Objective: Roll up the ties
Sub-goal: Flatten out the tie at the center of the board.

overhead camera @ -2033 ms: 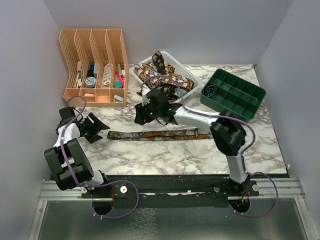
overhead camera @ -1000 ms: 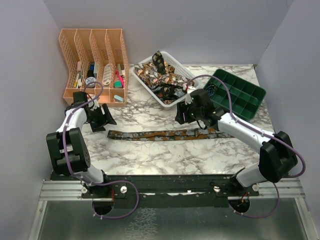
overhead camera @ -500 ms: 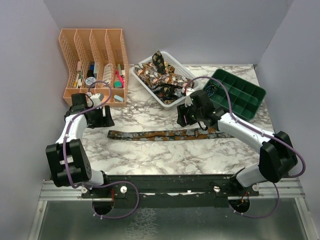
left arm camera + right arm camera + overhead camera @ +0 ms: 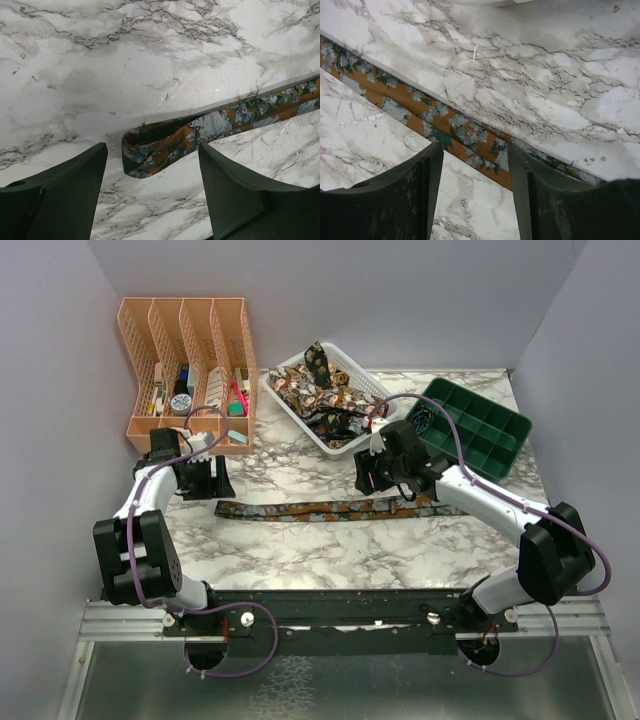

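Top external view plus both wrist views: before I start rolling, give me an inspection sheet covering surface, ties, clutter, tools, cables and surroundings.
Surface: marble table; no spills or damage seen.
Job's things: one tie lies flat and unrolled across the middle; more ties are heaped in the white basket.
Clutter: orange organiser with stationery, far left; green compartment tray, far right.
Tools: left tool open over the tie's left end; right tool open over its right part; neither holds anything.
Cables: purple cables run along both arms and loop at the bases.
Surroundings: plain grey walls on three sides; metal rail at the near edge.
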`<state>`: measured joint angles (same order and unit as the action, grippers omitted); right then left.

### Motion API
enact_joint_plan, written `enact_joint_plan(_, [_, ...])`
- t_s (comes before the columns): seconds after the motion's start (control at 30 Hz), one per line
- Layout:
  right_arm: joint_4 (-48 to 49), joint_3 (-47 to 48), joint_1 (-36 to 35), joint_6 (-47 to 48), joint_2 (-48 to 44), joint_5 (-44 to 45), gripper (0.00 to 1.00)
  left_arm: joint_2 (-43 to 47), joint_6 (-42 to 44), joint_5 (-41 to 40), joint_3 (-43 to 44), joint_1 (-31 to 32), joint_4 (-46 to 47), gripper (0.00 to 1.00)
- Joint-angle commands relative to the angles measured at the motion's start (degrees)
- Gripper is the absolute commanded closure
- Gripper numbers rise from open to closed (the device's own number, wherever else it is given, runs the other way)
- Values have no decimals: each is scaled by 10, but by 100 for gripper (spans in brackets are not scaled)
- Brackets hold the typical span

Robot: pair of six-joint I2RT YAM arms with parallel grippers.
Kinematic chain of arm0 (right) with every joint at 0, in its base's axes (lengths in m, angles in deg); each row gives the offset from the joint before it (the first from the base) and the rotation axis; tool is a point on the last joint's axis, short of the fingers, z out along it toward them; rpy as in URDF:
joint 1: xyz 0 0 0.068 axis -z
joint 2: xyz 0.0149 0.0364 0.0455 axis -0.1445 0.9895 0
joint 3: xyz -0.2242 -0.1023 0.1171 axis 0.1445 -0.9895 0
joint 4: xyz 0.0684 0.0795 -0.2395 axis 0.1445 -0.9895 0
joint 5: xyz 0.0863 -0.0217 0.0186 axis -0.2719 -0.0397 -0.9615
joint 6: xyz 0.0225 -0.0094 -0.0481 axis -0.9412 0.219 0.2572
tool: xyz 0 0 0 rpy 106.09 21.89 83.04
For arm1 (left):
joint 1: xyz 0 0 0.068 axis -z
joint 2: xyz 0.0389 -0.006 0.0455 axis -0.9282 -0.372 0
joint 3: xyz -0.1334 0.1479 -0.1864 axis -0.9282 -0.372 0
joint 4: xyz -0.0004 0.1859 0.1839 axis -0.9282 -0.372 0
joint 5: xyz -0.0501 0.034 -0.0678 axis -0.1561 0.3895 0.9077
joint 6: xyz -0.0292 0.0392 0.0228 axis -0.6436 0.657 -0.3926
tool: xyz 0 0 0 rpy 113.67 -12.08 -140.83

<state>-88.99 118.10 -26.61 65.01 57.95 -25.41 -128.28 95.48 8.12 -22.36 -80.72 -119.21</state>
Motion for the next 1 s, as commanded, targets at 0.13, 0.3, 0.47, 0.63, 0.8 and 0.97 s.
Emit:
enact_joint_plan(0.13, [-14, 19, 0, 8, -11, -12, 40, -40, -15, -57, 21, 19, -43, 28])
enact_joint_plan(0.3, [-18, 22, 0, 8, -8, -18, 40, -55, -12, -51, 27, 19, -45, 29])
enact_joint_plan(0.47, [-19, 21, 0, 5, -6, -20, 40, -88, -8, -82, 40, 26, -60, 40])
enact_joint_plan(0.63, [-20, 15, 0, 3, -6, -17, 40, -98, 3, -102, 50, 33, -61, 52])
enact_joint_plan(0.8, [-27, 4, 0, -21, -10, 27, 40, -93, 12, -99, 50, 34, -63, 69])
enact_joint_plan(0.97, [-37, -27, 31, -83, -24, 107, 40, -78, 23, -104, 46, 33, -62, 79])
